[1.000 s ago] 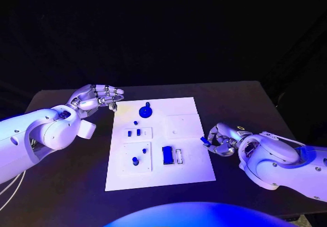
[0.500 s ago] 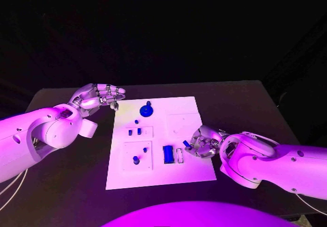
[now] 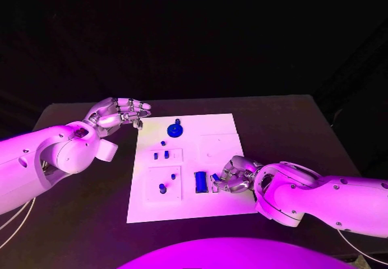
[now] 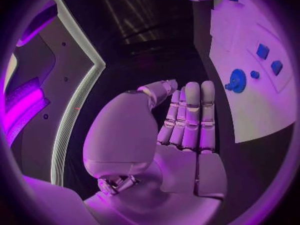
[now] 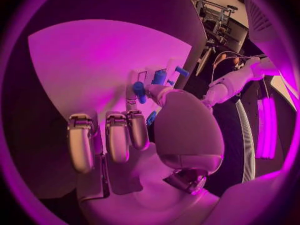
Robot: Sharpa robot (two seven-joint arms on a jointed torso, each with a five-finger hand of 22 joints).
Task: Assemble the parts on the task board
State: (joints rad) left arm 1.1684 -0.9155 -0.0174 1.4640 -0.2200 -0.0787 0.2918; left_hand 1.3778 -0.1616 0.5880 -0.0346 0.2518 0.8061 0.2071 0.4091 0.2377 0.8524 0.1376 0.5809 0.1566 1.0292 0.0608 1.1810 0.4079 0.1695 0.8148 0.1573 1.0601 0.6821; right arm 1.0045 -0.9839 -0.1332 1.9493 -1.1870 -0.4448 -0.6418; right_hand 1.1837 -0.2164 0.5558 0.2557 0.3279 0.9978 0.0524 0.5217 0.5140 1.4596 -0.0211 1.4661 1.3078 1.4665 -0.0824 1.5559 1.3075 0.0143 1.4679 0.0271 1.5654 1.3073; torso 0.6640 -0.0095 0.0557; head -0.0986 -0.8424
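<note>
The white task board [image 3: 218,204] lies mid-table. On it are a round blue part [image 3: 174,131], small blue parts [image 3: 161,155] in a raised tile, two more [image 3: 162,189] in the nearer tile, and a blue block [image 3: 199,182] beside a narrow slot. My right hand [image 3: 232,175] hovers low over the board's near right area and pinches a small blue part [image 3: 216,178] right next to that slot. My left hand [image 3: 120,115] hangs off the board's far left corner, fingers straight and side by side, holding nothing [image 4: 187,120]. The left wrist view shows the round part [image 4: 237,80].
A plain white square tile [image 3: 217,148] sits on the board's right half, just beyond my right hand. Bare black table [image 3: 291,129] surrounds the board, widest to the right and at the near left.
My right hand has carried the small blue part leftward from beyond the board's right edge onto the board, down to the slot beside the blue block. The left hand stayed put.
</note>
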